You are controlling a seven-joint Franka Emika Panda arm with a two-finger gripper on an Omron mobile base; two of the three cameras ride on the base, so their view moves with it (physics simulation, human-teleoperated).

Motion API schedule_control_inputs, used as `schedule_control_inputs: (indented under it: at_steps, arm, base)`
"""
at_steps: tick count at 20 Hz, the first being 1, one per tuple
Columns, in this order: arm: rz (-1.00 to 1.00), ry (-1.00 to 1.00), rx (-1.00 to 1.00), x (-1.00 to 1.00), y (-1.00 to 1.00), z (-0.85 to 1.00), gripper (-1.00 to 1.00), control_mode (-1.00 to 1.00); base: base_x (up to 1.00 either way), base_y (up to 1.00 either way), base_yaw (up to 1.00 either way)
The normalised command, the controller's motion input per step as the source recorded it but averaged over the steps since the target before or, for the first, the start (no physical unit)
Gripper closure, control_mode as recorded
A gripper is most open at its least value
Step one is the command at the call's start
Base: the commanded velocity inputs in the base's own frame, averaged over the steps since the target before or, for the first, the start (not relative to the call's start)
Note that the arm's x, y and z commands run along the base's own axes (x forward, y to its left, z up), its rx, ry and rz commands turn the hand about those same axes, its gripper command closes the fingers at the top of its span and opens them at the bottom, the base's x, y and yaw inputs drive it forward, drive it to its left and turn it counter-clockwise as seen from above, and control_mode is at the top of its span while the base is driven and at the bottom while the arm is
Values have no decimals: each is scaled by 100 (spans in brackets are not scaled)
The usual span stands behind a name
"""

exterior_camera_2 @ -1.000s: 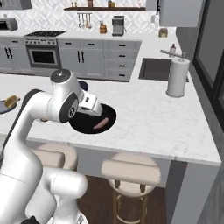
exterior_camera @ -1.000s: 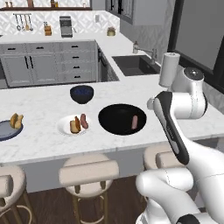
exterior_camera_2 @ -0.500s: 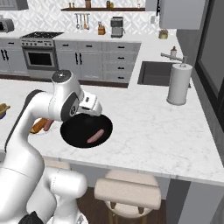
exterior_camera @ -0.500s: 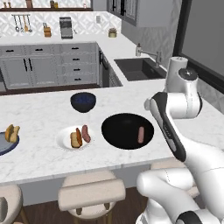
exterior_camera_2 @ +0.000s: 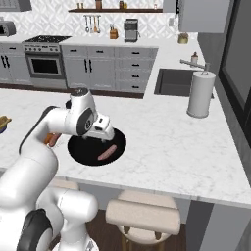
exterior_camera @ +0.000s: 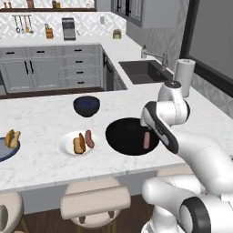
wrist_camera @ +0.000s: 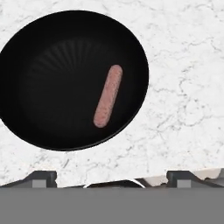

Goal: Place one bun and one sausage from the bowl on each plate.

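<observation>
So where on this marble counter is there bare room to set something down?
The marble stretch between the wide black bowl and the paper towel roll lies bare. Crowded: the small white plate with bun and sausage, and the deep dark blue bowl, close by the black bowl.

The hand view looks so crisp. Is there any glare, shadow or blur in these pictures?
Hand view: sharp, evenly lit, the black bowl matte with faint ridges, the sausage casting hardly any shadow. Left base view: soft light, no glare on the marble counter. Right base view: the same, nothing blurred.
</observation>
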Motion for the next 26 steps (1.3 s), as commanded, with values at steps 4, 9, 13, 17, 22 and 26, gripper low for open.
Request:
schedule_control_inputs:
  at_steps: [4,9,13,17,22,26]
  arm:
    - [0,10,1,26,0,-77,-100,-100]
    - [0,1,2,62,0,-32,-100,-100]
    - [0,0,0,61,0,-52,-100,-100]
    - [0,3,0,36,0,-55,-100,-100]
    - [0,2,0,30,0,-49,-100,-100]
    - [0,1,0,21,0,-45,-100,-100]
  base:
    - [0,0,0]
    - [0,0,0]
    - [0,0,0]
    - [0,0,0]
    - [0,0,0]
    - [0,0,0]
